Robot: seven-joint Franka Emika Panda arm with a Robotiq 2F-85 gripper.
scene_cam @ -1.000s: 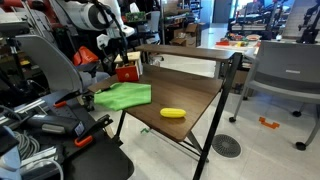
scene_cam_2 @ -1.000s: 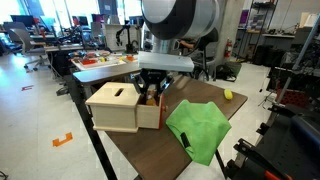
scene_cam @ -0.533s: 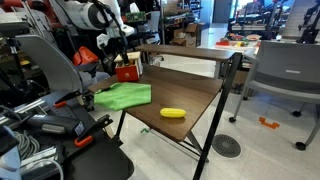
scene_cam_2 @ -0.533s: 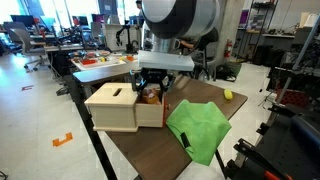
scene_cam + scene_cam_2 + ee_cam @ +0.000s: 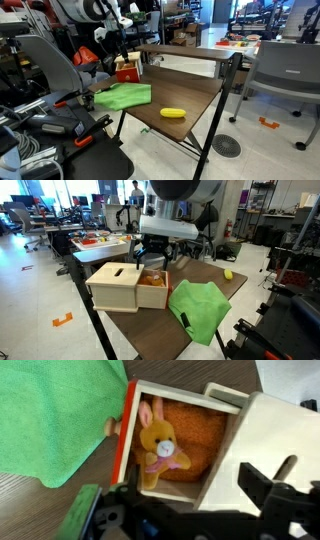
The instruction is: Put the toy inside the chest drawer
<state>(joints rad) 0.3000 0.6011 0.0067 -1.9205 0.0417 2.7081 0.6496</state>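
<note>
In the wrist view the toy (image 5: 158,450), a small orange-brown rabbit with a pale face, lies loose in the pulled-out drawer (image 5: 200,422) of the chest (image 5: 283,430). The chest is a pale box with a red-orange drawer front (image 5: 128,430). My gripper (image 5: 185,498) hangs directly above the drawer, jaws open and empty, with a dark fingertip (image 5: 260,485) over the chest's edge. In both exterior views the gripper (image 5: 152,252) (image 5: 120,50) is just above the chest (image 5: 112,288) (image 5: 127,71). The toy (image 5: 152,278) shows as an orange patch inside the drawer.
A green cloth (image 5: 200,308) (image 5: 123,96) (image 5: 60,410) lies right beside the drawer front. A yellow oblong object (image 5: 173,113) (image 5: 228,275) sits further along the brown table (image 5: 195,95). Chairs and lab clutter surround the table's edges.
The jaws have opened wide and let go of the toy, which now rests in the drawer. The gripper has lifted slightly above the chest.
</note>
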